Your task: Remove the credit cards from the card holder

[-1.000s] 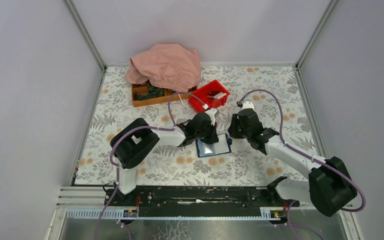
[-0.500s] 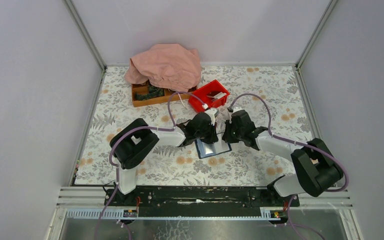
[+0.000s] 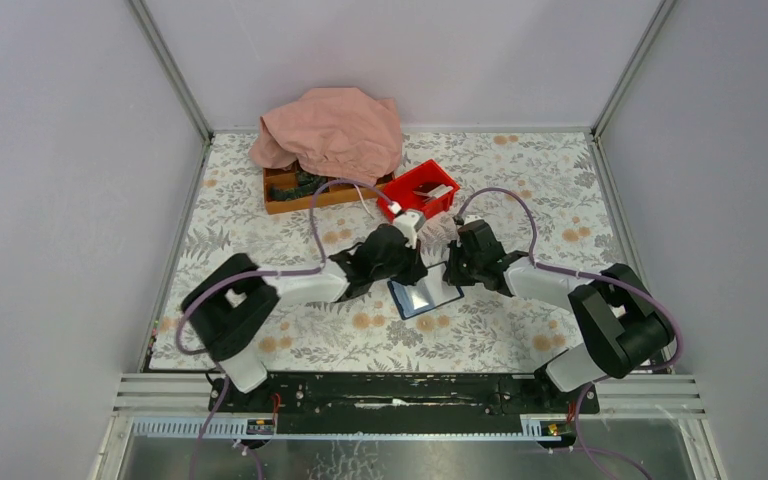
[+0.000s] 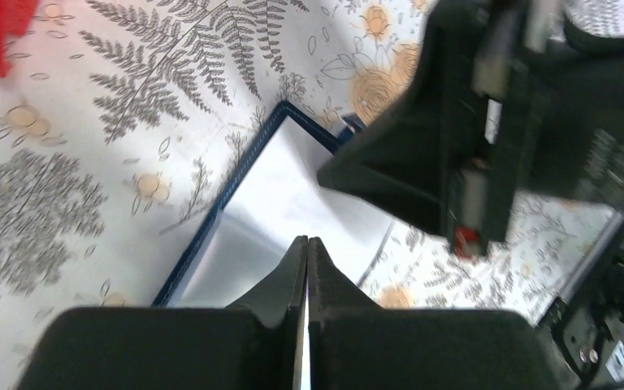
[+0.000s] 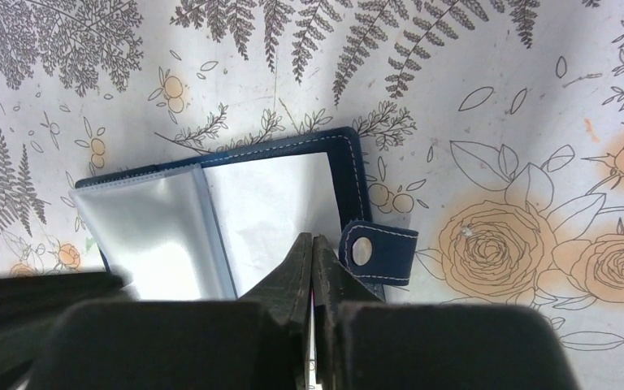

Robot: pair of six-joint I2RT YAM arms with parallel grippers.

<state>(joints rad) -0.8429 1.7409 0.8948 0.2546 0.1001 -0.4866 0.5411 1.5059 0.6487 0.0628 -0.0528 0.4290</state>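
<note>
Swung in from three o'clock, right gripper (image 3: 448, 274) joins left gripper (image 3: 407, 274) over the open card holder (image 3: 426, 297) at the centre of the table (image 3: 260, 200) — both jaws together, at its one and eleven o'clock, the right one down at it, the left one lifted.

the card holder (image 3: 423, 297) is lying open on the counter (image 3: 250, 220), about in the middle of it. the left tool (image 3: 407, 268) is standing over the holder's back left part and the right tool (image 3: 450, 272) over its back right part, so the two tools are coming near together above it. in the right wrist view the holder's strap (image 5: 378, 252) is sticking out from its edge, just beside the tool's tips. behind the tools the bin (image 3: 419, 190) is sitting on the counter. the tray (image 3: 285, 190) is lying left of the bin, near it. the cloth (image 3: 332, 130) is lying over the back part of the tray, at the far edge of the counter.
</note>
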